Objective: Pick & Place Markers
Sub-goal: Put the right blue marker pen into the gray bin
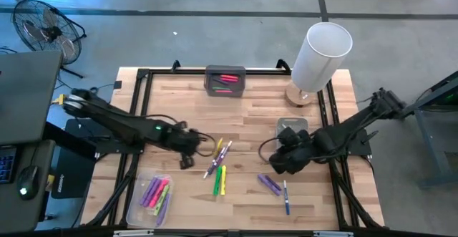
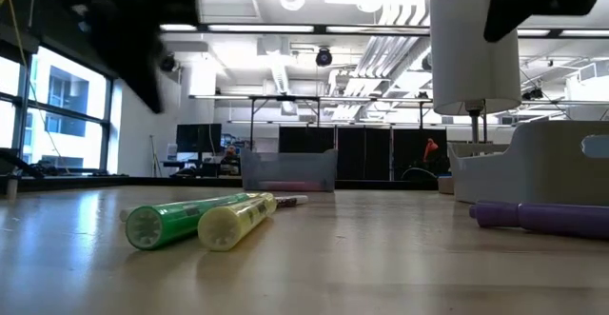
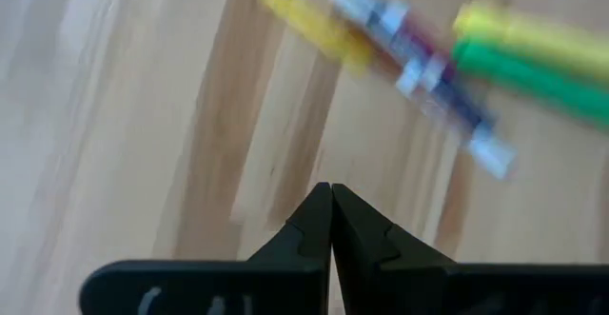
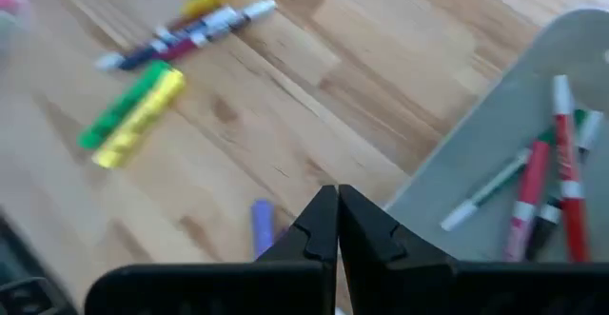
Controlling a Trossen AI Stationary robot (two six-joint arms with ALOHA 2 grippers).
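High view, working down in size: the wooden table (image 1: 243,108) fills the middle, with a white cylinder (image 1: 320,54) standing at its 1 o'clock corner. A grey tray (image 1: 225,80) at 12 o'clock holds pink-red markers, a clear tray (image 1: 152,196) at 7 o'clock holds pink, purple and green ones, and a second grey tray (image 1: 292,127) sits just right of centre, partly under the right arm; the right wrist view shows red and green pens (image 4: 533,187) lying in it.

Loose markers are still on the wood: a yellow-and-green pair (image 1: 220,180) near 6 o'clock, thin white-barrelled pens (image 1: 219,157) just above them, and purple markers (image 1: 269,185) with a blue pen (image 1: 286,197) at 5 o'clock.

Left gripper (image 1: 192,151) hangs at 9 o'clock of the white-barrelled pens, fingers pressed together, holding nothing. Right gripper (image 1: 280,162) hovers beside the grey tray, likewise closed and empty.

Judging the step as the next pickup: spread the fingers before descending, line the jaws across a single barrel rather than along it, and choose an outlying marker so neighbours are not nudged or rolled.
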